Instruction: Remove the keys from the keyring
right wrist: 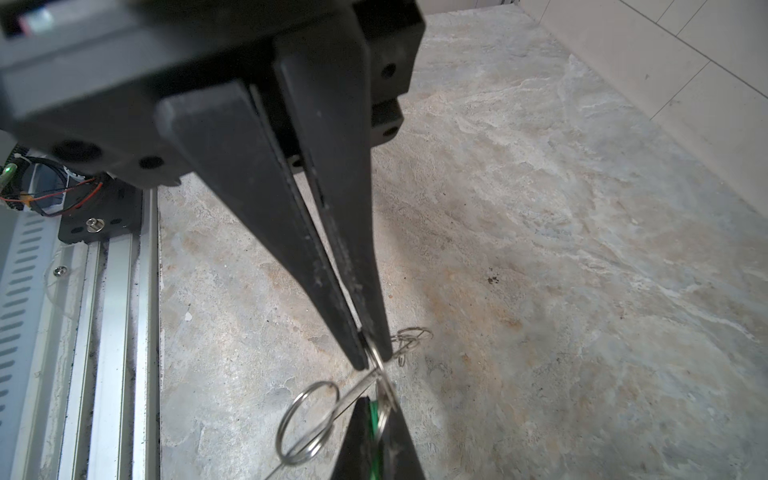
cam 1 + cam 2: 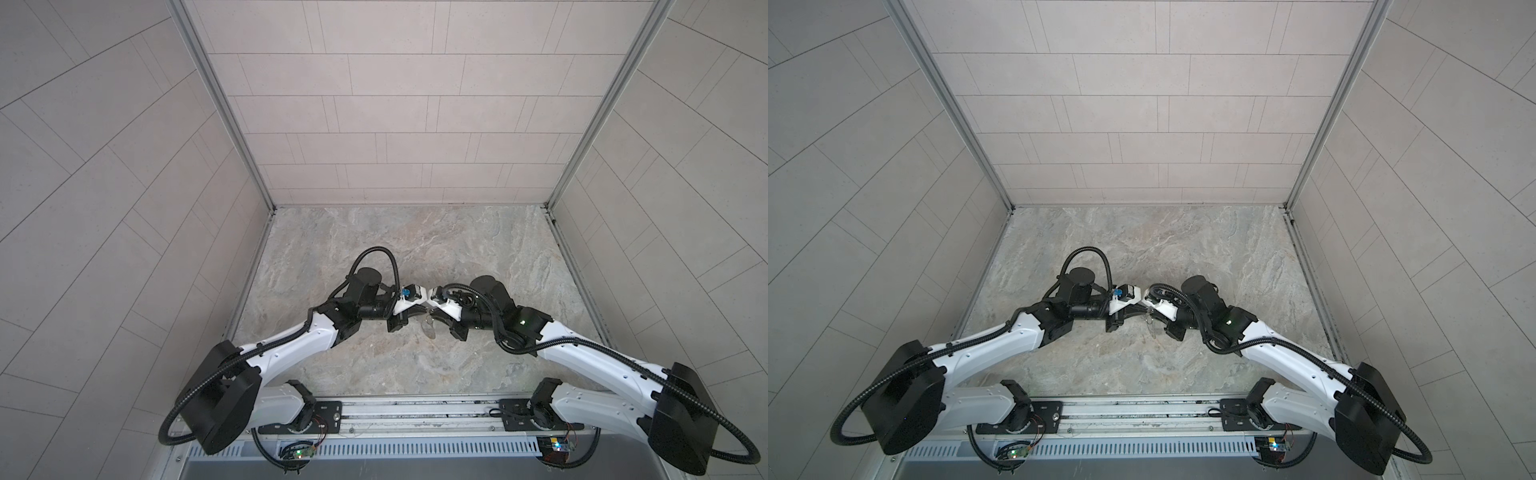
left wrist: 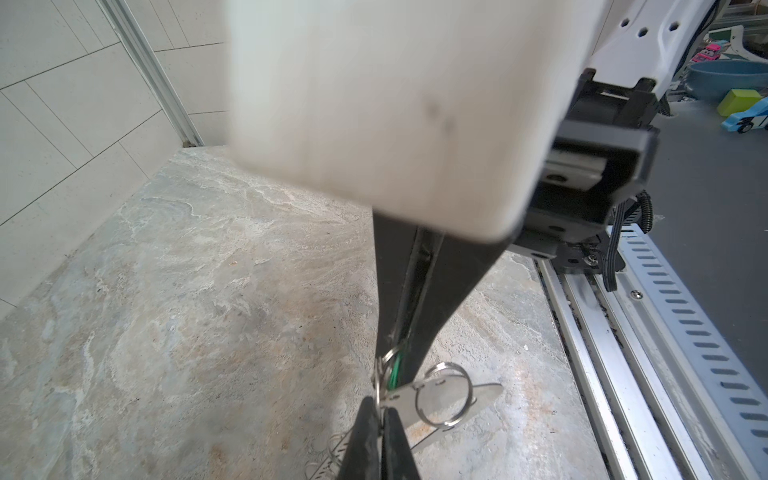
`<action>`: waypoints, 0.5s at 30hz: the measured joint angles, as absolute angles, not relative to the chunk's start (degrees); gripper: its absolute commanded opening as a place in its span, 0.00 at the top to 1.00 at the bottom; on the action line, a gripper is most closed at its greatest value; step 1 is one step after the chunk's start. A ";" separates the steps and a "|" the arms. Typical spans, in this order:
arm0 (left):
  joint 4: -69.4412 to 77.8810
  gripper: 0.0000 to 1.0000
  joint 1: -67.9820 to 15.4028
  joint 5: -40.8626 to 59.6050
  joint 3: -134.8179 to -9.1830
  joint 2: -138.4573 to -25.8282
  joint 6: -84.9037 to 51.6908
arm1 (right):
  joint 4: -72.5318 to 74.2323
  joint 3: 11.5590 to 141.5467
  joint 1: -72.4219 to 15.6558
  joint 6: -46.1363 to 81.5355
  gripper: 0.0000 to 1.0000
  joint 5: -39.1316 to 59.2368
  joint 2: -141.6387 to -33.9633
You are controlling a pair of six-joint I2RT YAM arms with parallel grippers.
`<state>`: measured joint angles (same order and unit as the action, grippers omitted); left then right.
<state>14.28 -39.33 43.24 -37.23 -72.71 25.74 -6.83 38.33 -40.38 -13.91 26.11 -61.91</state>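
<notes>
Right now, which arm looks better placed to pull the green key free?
Probably right: the right gripper is shut on the green key, while the left gripper clamps the keyring.

Tabletop (image 2: 374,241) was marbled grey-tan; alu rail (image 2: 415,409) ran along its near edge; sm. dark speck (image 1: 492,280) sat on it.

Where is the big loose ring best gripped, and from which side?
Probably the big ring at its arc farthest from the keyring, coming from the rail side: it hangs clear there, while the left gripper and right gripper crowd the other end.
</notes>
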 measured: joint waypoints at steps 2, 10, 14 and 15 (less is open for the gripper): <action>14.20 1.00 -39.33 43.18 -37.36 -72.71 26.00 | -7.31 38.59 -40.38 -14.33 1.00 25.89 -61.91; 12.51 1.00 -39.38 42.24 -37.85 -72.71 26.85 | -8.91 38.83 -40.38 -16.16 1.00 25.69 -61.91; 11.99 1.00 -39.40 42.04 -38.37 -72.71 27.16 | -10.79 40.36 -40.34 -16.91 1.00 25.23 -62.08; 11.99 1.00 -39.40 41.95 -38.41 -72.71 27.22 | -11.20 40.77 -40.32 -17.08 1.00 25.17 -62.15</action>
<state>11.99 -39.40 41.95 -38.41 -72.71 27.22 -11.20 40.77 -40.32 -17.08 25.17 -62.15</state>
